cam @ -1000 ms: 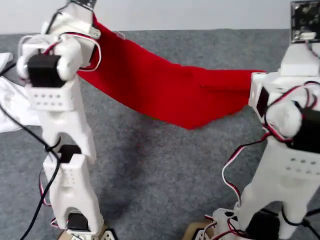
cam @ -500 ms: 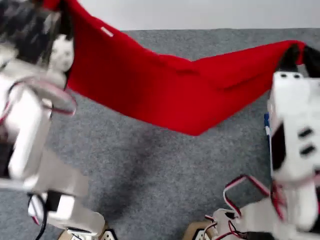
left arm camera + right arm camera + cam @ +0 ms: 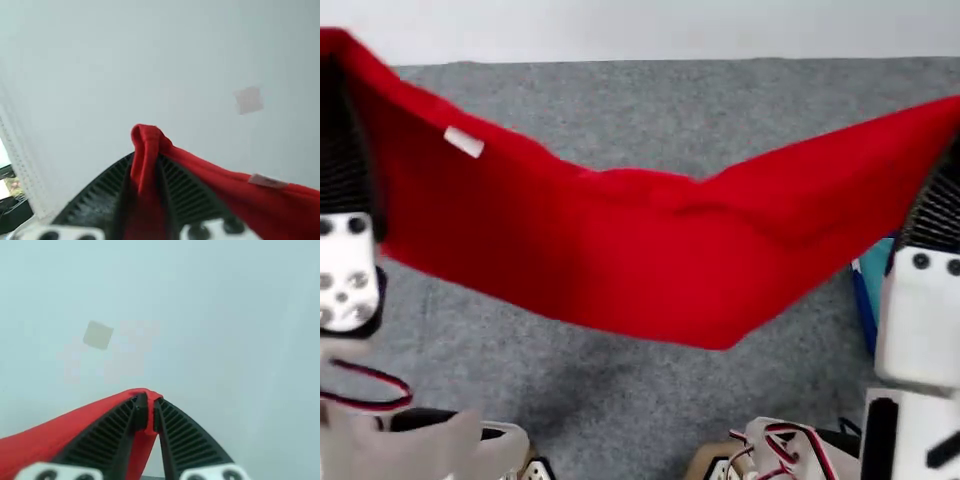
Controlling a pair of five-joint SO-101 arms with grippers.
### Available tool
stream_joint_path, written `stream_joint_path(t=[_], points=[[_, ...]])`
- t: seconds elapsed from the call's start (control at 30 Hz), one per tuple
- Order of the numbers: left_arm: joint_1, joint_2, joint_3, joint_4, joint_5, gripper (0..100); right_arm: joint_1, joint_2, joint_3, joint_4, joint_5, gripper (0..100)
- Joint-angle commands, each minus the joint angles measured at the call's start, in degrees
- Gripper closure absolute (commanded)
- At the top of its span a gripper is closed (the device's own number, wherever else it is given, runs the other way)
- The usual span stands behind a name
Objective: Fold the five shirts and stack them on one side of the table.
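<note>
You have no words or numbers to read here. The small pale tag (image 3: 463, 142) on the red shirt (image 3: 620, 260) is too blurry for you to make out any print. The pale square (image 3: 98, 334) on the wall is too faint for you to read too.
</note>
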Motion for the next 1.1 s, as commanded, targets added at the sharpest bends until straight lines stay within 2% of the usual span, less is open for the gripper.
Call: stream_joint_path(t=[0.0, 0.17, 0.27, 0.43, 0.57, 0.87, 1.07], points=[[-3.6, -1.7, 4.8, 1.1, 0.6, 100, 0.8, 0.9, -0.7, 1.7, 0.4, 98.9], [-7.1, -5.9, 15.9, 1.1, 0.6, 100, 2.1, 0.9, -1.0, 1.6, 0.4, 98.9], [-8.4, -8.8, 29.0, 1.1, 0.6, 100, 4.8, 1.5, -0.4, 1.6, 0.0, 98.9], [-10.0, -16.0, 51.0, 1.1, 0.4, 100, 4.9, 1.6, -0.4, 1.6, 0.0, 98.9], [-9.9, -22.0, 62.9, 1.0, 0.3, 100, 5.1, 1.6, -0.4, 1.7, 0.0, 98.9], [-10.0, -27.4, 69.3, 1.0, 0.3, 99, 4.9, 1.1, 6.5, 1.7, -0.2, 98.9], [-11.0, -27.1, 69.6, 1.0, 1.2, 84, 4.8, 1.5, 11.2, 1.7, -0.2, 98.9]])
